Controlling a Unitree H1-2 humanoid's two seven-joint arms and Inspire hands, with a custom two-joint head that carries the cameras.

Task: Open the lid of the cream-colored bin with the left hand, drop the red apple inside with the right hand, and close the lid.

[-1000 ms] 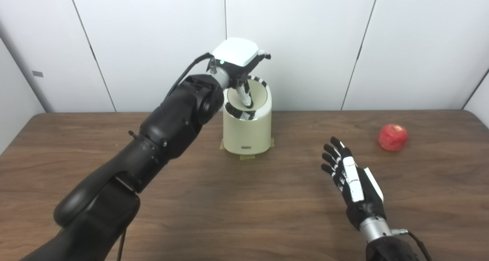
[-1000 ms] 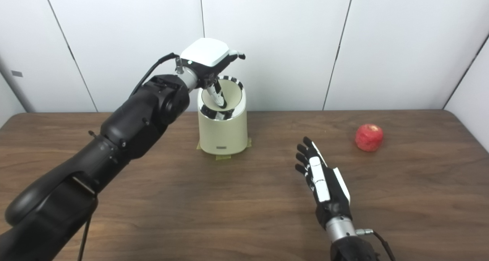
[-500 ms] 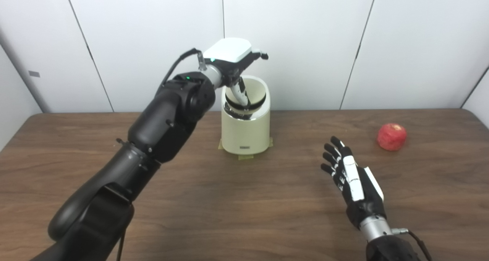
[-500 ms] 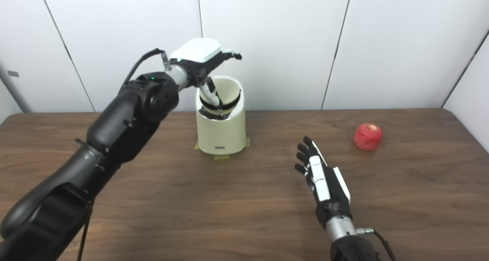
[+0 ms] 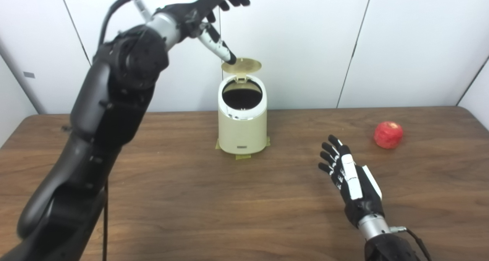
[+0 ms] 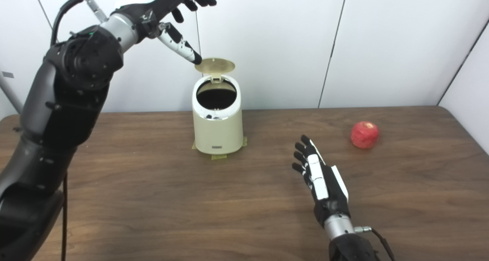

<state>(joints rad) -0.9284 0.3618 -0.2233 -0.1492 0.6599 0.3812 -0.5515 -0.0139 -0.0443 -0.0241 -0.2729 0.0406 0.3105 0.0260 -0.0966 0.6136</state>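
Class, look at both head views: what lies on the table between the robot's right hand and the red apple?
Nothing: only bare brown table separates the right hand from the red apple, in both eye views.

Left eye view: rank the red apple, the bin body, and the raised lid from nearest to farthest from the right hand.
From the right hand, held open above the table at lower right:
1. Red apple, ahead and to its right, lying untouched on the table.
2. Cream-colored bin, ahead and to its left, standing on tape.
3. Lid, raised above the bin's back rim, by the left hand.
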